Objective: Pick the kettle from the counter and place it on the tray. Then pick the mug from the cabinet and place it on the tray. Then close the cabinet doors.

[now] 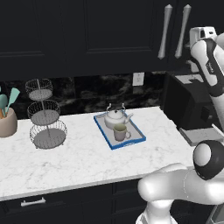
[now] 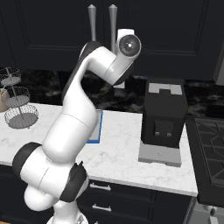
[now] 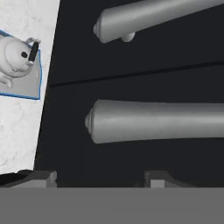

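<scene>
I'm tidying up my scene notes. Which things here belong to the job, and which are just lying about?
Job things:
kettle
mug
tray
counter
cabinet doors
door handles

Lying about:
wire stand
utensil holder
black appliance
wall outlet
stove

White arm (image 2: 83, 118) raised high, gripper (image 3: 100, 177) with 2 fingertips parted.
</scene>
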You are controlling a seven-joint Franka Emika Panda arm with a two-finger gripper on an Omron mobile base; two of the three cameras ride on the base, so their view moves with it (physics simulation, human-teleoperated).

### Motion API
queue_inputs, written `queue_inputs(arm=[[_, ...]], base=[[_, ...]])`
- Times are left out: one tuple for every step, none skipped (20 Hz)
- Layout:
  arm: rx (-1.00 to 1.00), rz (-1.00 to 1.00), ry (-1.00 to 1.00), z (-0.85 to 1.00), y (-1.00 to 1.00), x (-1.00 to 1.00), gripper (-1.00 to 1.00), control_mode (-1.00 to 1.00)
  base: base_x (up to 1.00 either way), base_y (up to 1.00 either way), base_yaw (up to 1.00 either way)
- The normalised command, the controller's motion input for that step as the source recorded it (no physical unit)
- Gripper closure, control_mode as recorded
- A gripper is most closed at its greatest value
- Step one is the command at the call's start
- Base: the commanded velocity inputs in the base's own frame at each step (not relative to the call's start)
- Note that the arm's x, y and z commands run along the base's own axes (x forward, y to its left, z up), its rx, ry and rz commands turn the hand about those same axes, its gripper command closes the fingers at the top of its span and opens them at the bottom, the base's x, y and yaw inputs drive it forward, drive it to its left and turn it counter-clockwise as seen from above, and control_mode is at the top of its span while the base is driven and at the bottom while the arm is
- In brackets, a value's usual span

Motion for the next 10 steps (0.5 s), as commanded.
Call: queue_inputs(arm=[[0.00, 0.00, 0.00, -0.25, -0.02, 0.29, -1.00, -1.00], [0.00, 0.00, 0.00, -0.32, 0.00, 0.36, -1.00, -1.00], [0.00, 0.00, 0.01, -0.35, 0.00, 0.42, -1.00, -1.00], [0.00, 0.00, 0.05, -0.37, 0.00, 0.47, -1.00, -1.00], [0.00, 0.00, 0.00, -0.30, 0.00, 0.42, -1.00, -1.00], [0.00, 0.00, 0.00, -0.30, 0.00, 0.32, -1.00, -1.00], [0.00, 0.00, 0.00, -0.29, 0.00, 0.27, -1.00, -1.00], [0.00, 0.00, 0.00, -0.31, 0.00, 0.28, -1.00, -1.00], [0.00, 0.00, 0.00, -0.30, 0.00, 0.27, -1.00, -1.00], [0.00, 0.00, 0.00, -0.25, 0.00, 0.26, -1.00, -1.00]], base=[[0.00, 0.00, 0.00], [0.00, 0.00, 0.00], [0.00, 0.00, 0.00], [0.00, 0.00, 0.00], [0.00, 0.00, 0.00], [0.00, 0.00, 0.00], [0.00, 0.00, 0.00], [0.00, 0.00, 0.00], [0.00, 0.00, 0.00], [0.00, 0.00, 0.00]])
